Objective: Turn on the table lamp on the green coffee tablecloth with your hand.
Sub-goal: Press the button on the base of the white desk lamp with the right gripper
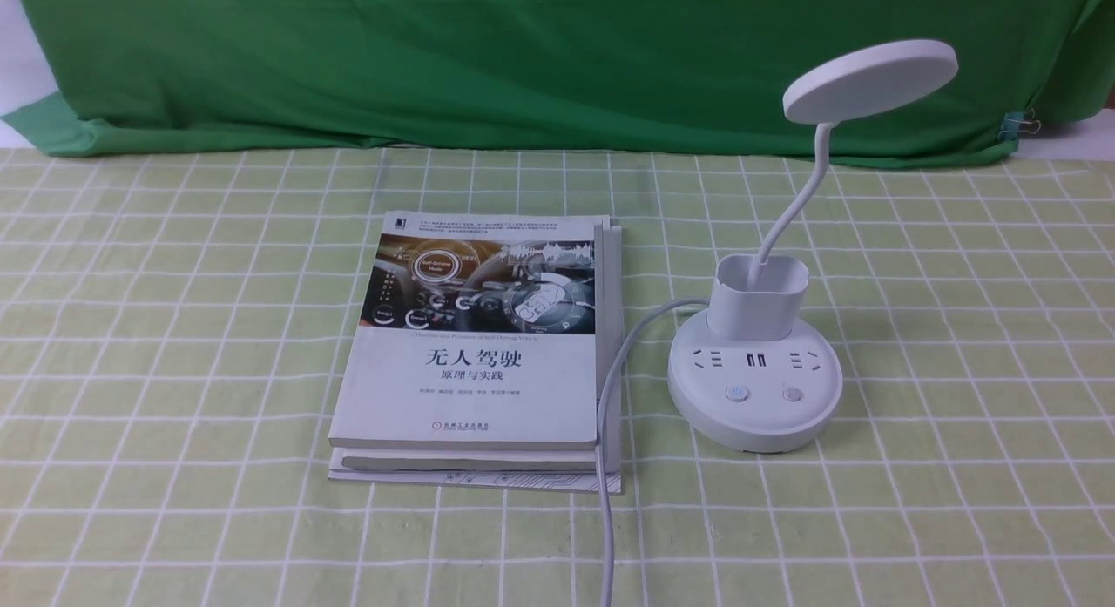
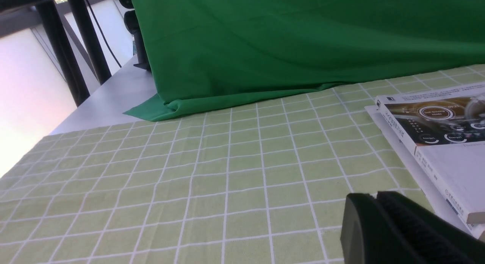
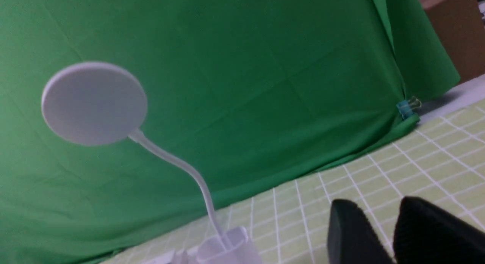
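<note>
Where the front view covers the bench, you will find the table lamp [image 1: 754, 389] upright on the green coffee tablecloth [image 1: 174, 328], nearer the right edge than the left, roughly midway between the far and near edges. Two stacked books [image 1: 479, 354] lie just beside it; its cord [image 1: 605, 433] runs to the near edge. Your right tool [image 3: 379, 209] shows a narrow gap and holds nothing. Your left tool [image 2: 401, 230] is partly in view; its opening cannot be told.

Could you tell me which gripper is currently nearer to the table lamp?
Right. The right gripper is close beside the table lamp; the left gripper is off to the left of the books, with the books between it and the lamp.
</note>
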